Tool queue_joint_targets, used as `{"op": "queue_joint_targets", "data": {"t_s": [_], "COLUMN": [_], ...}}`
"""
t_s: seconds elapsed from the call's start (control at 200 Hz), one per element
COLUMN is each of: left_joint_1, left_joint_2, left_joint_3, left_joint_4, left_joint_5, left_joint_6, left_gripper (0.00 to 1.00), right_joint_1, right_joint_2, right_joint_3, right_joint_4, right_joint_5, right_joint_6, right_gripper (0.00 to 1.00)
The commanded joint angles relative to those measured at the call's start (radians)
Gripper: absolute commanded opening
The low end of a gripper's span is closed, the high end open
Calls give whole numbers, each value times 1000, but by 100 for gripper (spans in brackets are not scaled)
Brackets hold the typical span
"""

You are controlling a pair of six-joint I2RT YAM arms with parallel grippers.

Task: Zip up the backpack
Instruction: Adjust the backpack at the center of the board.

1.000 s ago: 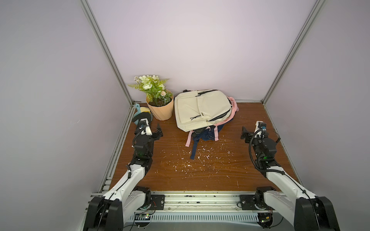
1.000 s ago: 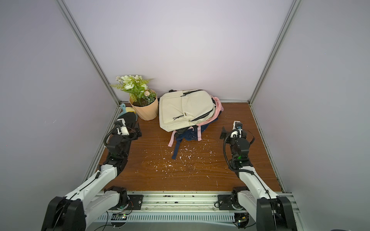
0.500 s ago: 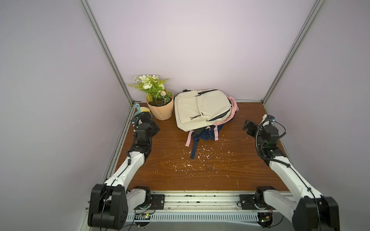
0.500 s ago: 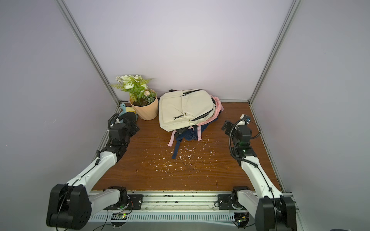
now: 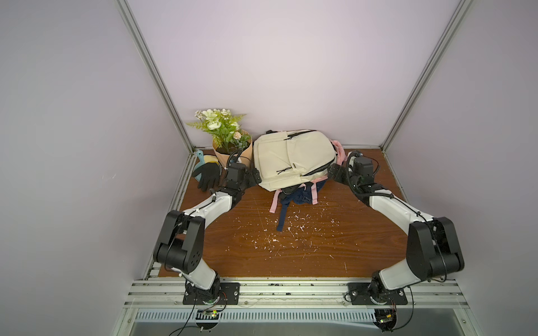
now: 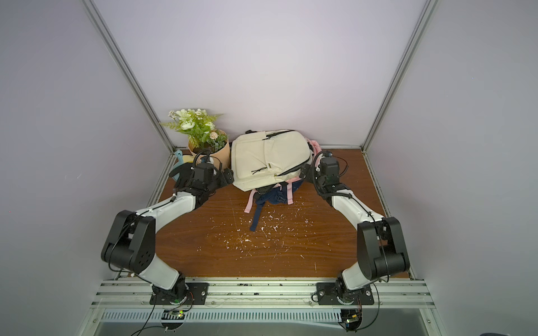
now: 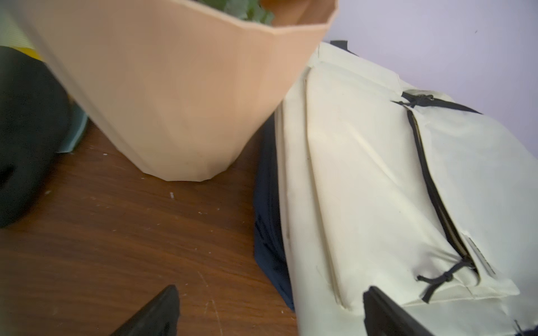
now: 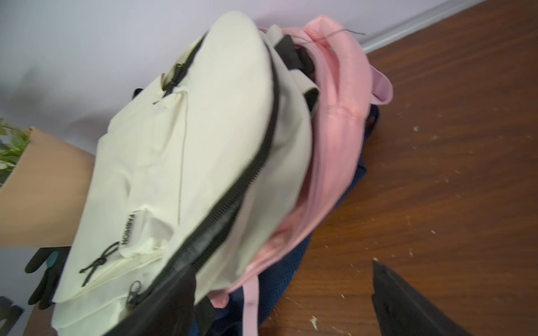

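Wooden table (image 5: pixel 291 247), rear: backpack (image 5: pixel 294 157) touching flower pot (image 5: pixel 233 154), main zipper (image 8: pixel 247 180) apparently open. Left gripper (image 5: pixel 254 176), right gripper (image 5: pixel 334 174) spread wide, empty, flanking backpack. Risk: pot tipped by left gripper; slack fabric jamming zipper.

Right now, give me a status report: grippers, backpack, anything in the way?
Left gripper open, right gripper open, flanking cream fabric backpack, holding nothing. Black main zip not gripped. Peach faceted plant pot crowds left gripper's side.
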Motion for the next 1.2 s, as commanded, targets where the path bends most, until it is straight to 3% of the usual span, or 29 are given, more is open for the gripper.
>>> {"op": "queue_joint_targets", "data": {"t_s": [0.0,0.135,0.335,0.59,0.716,0.836,1.021,1.196], "left_joint_1": [-15,-29,-30,-36,-56,-77,-119,-228], "left_joint_2": [66,163,247,260,221,152,-15,-234], "left_joint_3": [73,152,202,220,218,191,65,-140], "left_joint_4": [18,-11,-19,-49,-81,-94,-82,-91], "left_joint_5": [69,70,94,77,23,-11,-65,-172], "left_joint_6": [6,7,-7,11,24,33,18,-40], "left_gripper": [100,100,90,59,37,24,15,9], "right_joint_1": [16,30,64,121,136,152,159,159], "right_joint_2": [52,151,261,261,194,100,-39,-61], "right_joint_3": [94,205,328,362,324,277,169,108], "right_joint_4": [-16,-73,-141,-185,-183,-195,-208,-237], "right_joint_5": [-23,1,22,86,97,125,160,158], "right_joint_6": [9,10,-25,-58,-60,-69,-89,-102], "right_gripper": [95,93,79,37,23,18,17,14]}}
